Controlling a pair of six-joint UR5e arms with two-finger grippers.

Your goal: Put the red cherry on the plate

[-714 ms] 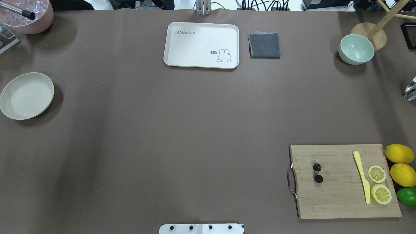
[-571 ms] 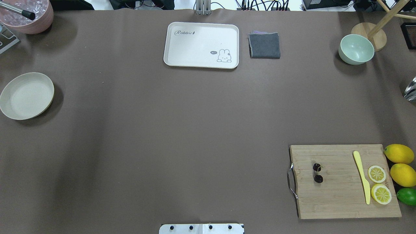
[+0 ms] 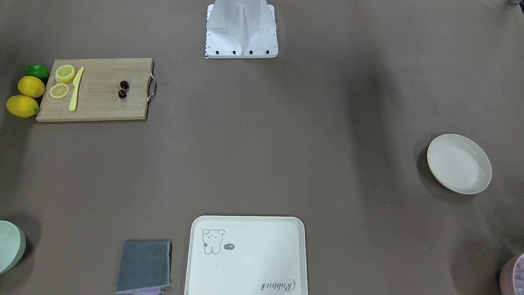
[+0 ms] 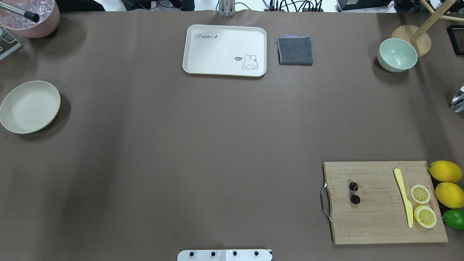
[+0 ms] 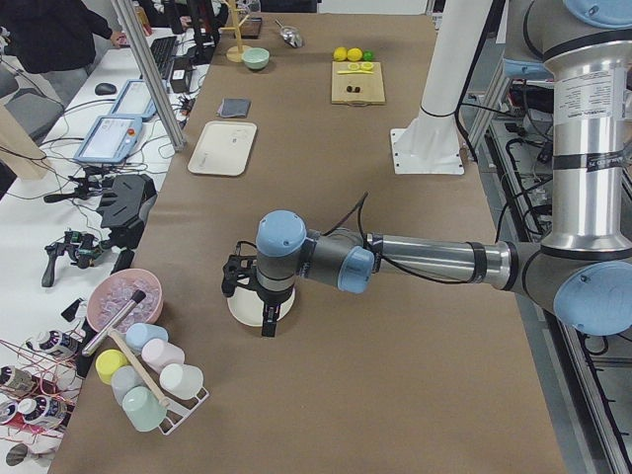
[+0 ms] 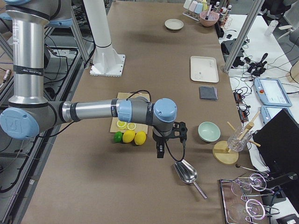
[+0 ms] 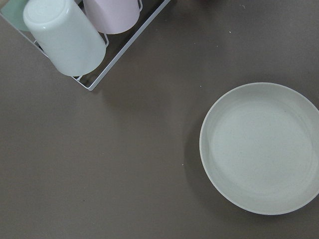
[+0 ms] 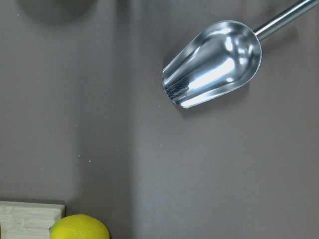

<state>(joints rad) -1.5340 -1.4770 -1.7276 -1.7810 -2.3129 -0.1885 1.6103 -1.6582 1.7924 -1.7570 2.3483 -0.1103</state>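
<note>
The red cherry [image 4: 354, 193], a pair of tiny dark fruits on one stem, lies on the wooden cutting board [image 4: 377, 221] at the near right; it also shows from the front [image 3: 123, 89]. The plate [image 4: 29, 106] is round, cream and holds nothing, at the table's left edge [image 3: 459, 163]. My left gripper [image 5: 265, 324] hangs high above the table near the plate [image 5: 240, 310], and its wrist camera looks down on that plate [image 7: 264, 149]. My right gripper [image 6: 160, 152] hovers past the lemons, far from the cherry. Whether either gripper is open or shut, I cannot tell.
A yellow knife [image 4: 404, 197], two lemon slices [image 4: 420, 194], two lemons [image 4: 445, 171] and a lime [image 4: 454, 218] sit on or beside the board. The rabbit tray [image 4: 224, 50], grey cloth [image 4: 295, 50] and green bowl [image 4: 397, 54] stand at the back. A metal scoop [image 8: 213, 62] lies under the right wrist; a cup rack [image 7: 79, 35] stands near the plate.
</note>
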